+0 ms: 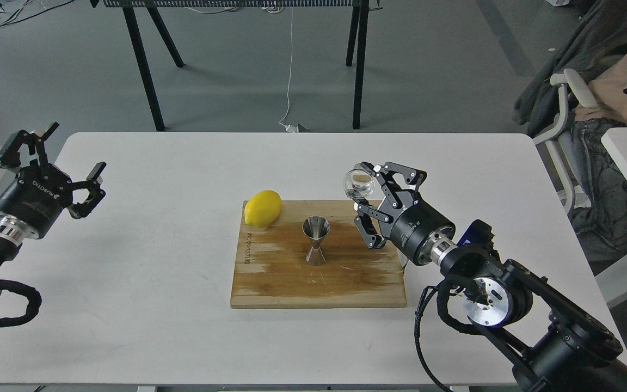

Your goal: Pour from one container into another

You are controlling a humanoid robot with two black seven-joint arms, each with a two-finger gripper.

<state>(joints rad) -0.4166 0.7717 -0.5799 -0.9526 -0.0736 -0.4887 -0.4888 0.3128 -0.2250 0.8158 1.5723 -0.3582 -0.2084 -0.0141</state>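
A small clear glass cup (pixel 359 184) hangs in the air above the right part of the wooden cutting board (pixel 270 280), held at the top fingertips of my right gripper (pixel 367 200), which is shut on it. The cup sits up and to the right of the steel hourglass jigger (pixel 316 240), which stands upright near the board's middle. My left gripper (pixel 71 163) hovers open over the table's far left edge, with nothing between its fingers.
A yellow lemon (pixel 263 208) lies on the board's back left corner. The board's surface shows wet dark patches. A white table (pixel 155 305) carries it all. A person on a chair (pixel 607 103) sits at the right; black table legs (pixel 145 71) stand behind.
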